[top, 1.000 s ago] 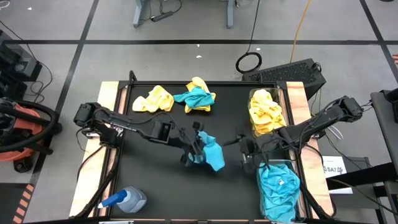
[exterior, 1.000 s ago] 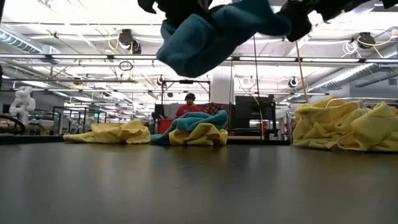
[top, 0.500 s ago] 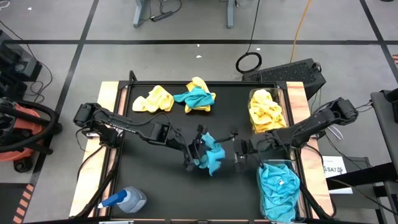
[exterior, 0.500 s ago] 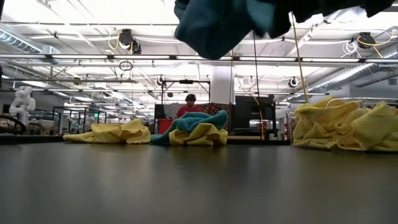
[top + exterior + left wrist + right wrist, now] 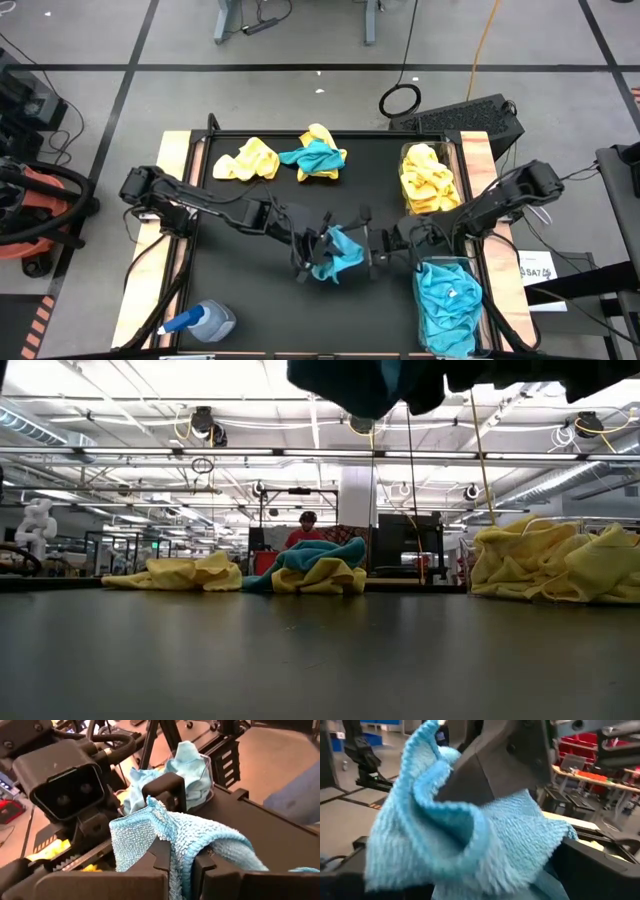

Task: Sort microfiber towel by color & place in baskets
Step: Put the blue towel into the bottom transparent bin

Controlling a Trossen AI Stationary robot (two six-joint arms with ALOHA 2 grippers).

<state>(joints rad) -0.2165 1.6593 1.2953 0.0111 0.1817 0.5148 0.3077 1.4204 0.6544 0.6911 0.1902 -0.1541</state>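
My left gripper (image 5: 322,250) is shut on a teal-blue microfiber towel (image 5: 342,252), held in the air over the middle of the table. The towel shows at the top of the low view (image 5: 370,380). My right gripper (image 5: 368,240) is open, level with the towel on its right. Its fingers stand on either side of the towel (image 5: 470,835); whether they touch it I cannot tell. A clear basket of yellow towels (image 5: 430,180) and a clear basket of teal towels (image 5: 450,300) stand along the table's right edge. My left gripper pinches a bunched fold of the teal towel (image 5: 181,854) between its two fingers (image 5: 159,856), coming roughly level from the table's left. The towel is lifted clear of the table, with its loose part standing past the fingertips toward my right gripper.
A loose yellow towel (image 5: 247,160) and a teal towel lying on a yellow one (image 5: 320,155) rest near the far edge. A blue-capped spray bottle (image 5: 205,322) lies at the near left corner. A person (image 5: 305,532) shows in the room beyond.
My left gripper carried the teal towel a little toward the table's right and up; in the low view the towel rose almost out of the picture. My right gripper moved toward the table's left until its open fingers reached the towel.
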